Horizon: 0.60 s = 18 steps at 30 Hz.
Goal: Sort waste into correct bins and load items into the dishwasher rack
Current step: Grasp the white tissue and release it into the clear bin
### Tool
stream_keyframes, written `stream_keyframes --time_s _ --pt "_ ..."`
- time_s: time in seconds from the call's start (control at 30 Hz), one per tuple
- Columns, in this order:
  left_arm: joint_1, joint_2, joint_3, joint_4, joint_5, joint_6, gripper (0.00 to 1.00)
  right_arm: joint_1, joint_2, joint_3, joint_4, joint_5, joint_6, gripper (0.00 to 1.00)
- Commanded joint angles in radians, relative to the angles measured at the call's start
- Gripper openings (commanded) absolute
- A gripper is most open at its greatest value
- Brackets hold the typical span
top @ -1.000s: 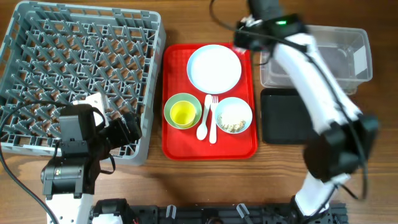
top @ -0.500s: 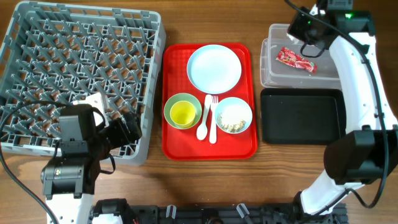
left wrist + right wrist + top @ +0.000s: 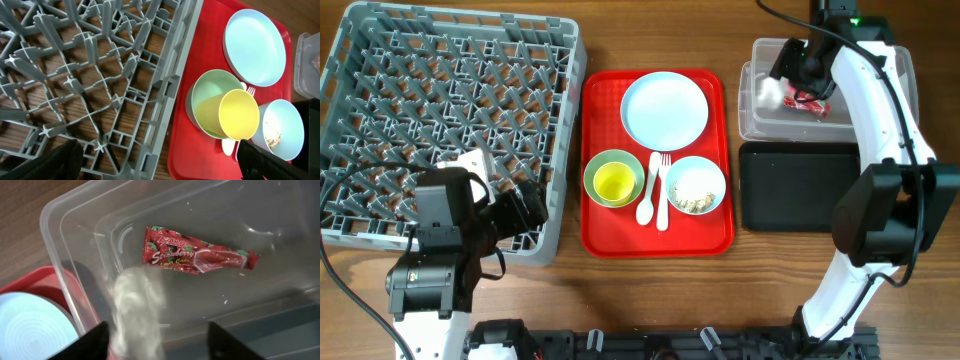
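Waste going in, upper right!
Right tool [image 3: 165,342] spread above the clear rectangular plastic tub [image 3: 65,255]; blurred white crumpled scrap [image 3: 137,307] likely dropping beside the crinkled red snack wrapper [image 3: 197,255]. Next, probably crumbs [image 3: 692,200] in the light blue bowl [image 3: 722,180].

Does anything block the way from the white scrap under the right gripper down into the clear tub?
Nothing visible does. The tub has no lid; the red wrapper lies on its floor, to one side of the blurred white scrap.
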Motion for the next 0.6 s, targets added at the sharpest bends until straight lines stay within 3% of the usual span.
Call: stream_keyframes --time_s 0.0,0.17,0.57 --pt "0.0 -0.007 0.017 0.003 -0.01 -0.002 1.0 0.0 -0.057 0.003 -0.024 0.013 -0.077 0.68" --pt "0.0 -0.007 0.017 0.003 -0.01 -0.002 1.0 0.0 -0.166 0.003 -0.068 -0.093 -0.156 0.73" --pt "0.0 -0.007 0.017 0.003 -0.01 -0.002 1.0 0.0 -0.393 -0.052 -0.29 -0.15 -0.13 0.74"
